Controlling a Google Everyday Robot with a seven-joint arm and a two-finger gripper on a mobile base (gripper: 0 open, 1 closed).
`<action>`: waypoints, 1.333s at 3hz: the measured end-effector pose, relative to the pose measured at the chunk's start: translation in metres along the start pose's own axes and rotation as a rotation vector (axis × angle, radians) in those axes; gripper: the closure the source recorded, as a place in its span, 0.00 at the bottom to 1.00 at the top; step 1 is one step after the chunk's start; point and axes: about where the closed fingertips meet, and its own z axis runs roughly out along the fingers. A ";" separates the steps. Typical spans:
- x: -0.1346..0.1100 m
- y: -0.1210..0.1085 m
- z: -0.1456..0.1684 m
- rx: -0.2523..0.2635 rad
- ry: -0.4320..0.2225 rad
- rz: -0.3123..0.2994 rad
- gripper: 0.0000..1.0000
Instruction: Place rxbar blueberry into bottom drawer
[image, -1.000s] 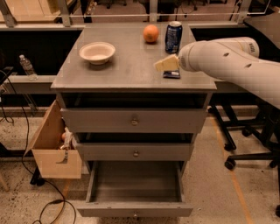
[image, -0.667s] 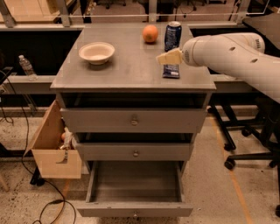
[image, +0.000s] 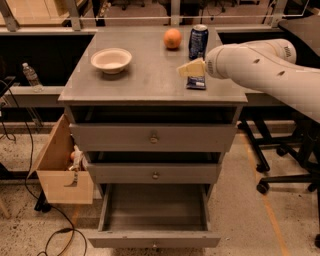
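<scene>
The rxbar blueberry (image: 196, 83), a small flat dark-blue wrapper, lies on the grey cabinet top (image: 145, 80) near its right front edge, just in front of the upright blue soda can (image: 198, 41). My gripper (image: 190, 69) hangs on the white arm (image: 260, 62), which reaches in from the right. It sits just above and slightly left of the bar and hides the bar's far end. The bottom drawer (image: 155, 239) is pulled out and nothing shows inside it.
A pale bowl (image: 111, 59) and an orange (image: 172, 38) stand on the cabinet top. The two upper grey drawers (image: 153, 137) are nearly closed. A tan wooden box (image: 60, 167) hangs open at the cabinet's left. Chair bases (image: 280, 170) stand on the right.
The arm has lifted a little and swung slightly toward the back of the cabinet. The gripper stays over the bar's far end. The bar has not moved.
</scene>
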 end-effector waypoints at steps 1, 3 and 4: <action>0.005 0.012 0.011 -0.002 0.017 0.021 0.00; 0.023 0.040 0.029 -0.042 0.073 0.072 0.00; 0.039 0.048 0.043 -0.063 0.118 0.117 0.00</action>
